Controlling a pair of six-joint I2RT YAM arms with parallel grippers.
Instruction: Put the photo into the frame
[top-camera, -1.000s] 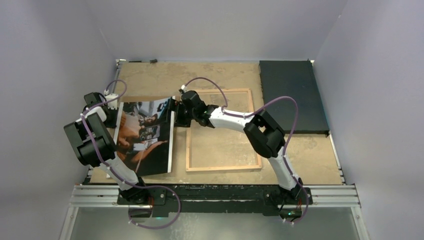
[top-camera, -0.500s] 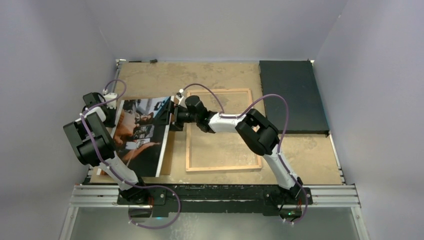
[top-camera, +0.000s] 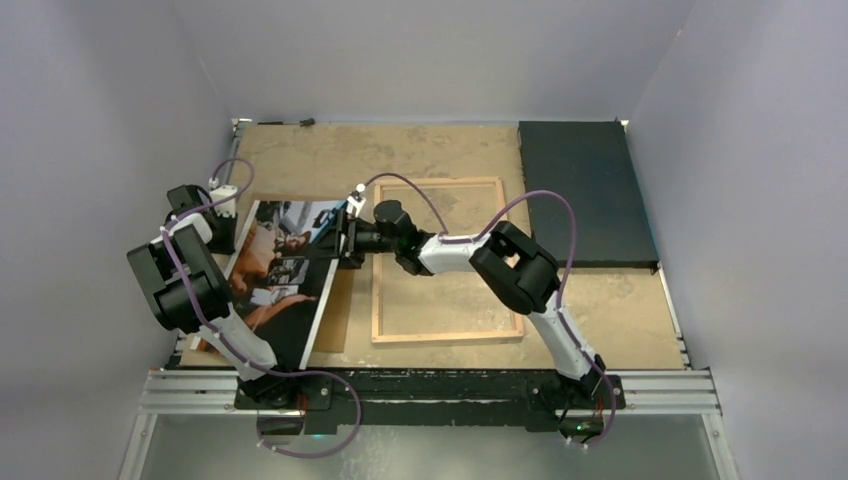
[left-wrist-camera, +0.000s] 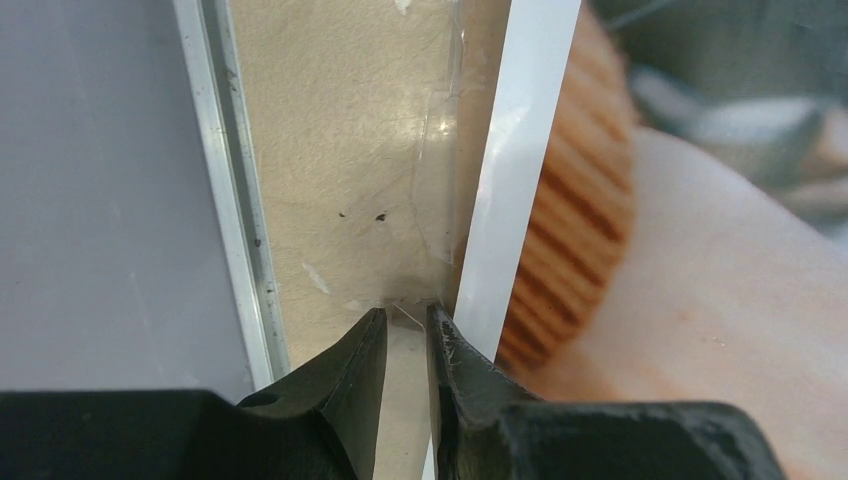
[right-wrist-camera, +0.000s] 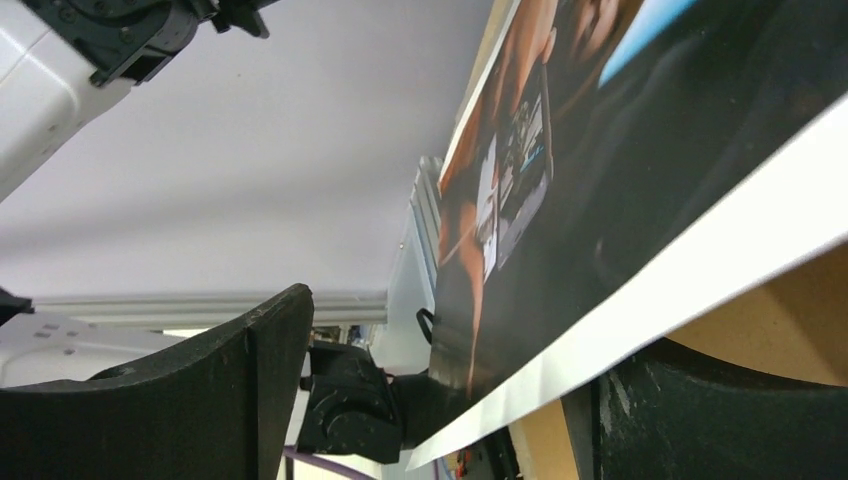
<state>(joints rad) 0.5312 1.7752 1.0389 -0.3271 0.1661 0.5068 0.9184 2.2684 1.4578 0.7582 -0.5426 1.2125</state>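
The photo (top-camera: 280, 270), a dark glossy print with orange-brown patches and a white border, stands tilted at the left, its right edge raised off the table. My right gripper (top-camera: 345, 235) is open around that raised edge; in the right wrist view the photo (right-wrist-camera: 650, 120) rests on the lower finger (right-wrist-camera: 700, 420). At the photo's left edge, my left gripper (top-camera: 228, 228) (left-wrist-camera: 407, 318) has its jaws almost together on a thin clear sheet (left-wrist-camera: 440, 150) beside the white border (left-wrist-camera: 520, 150). The frame (top-camera: 377, 290) lies wood side up in the middle, apart from both grippers.
A black mat (top-camera: 585, 190) lies at the back right. A brown backing board (top-camera: 343, 300) shows under the photo's right side. An aluminium rail (left-wrist-camera: 235, 200) and the grey wall run close along the left of the photo.
My right gripper has raised the photo's right edge a little higher. Its jaws have narrowed slightly. The left gripper has stayed put.
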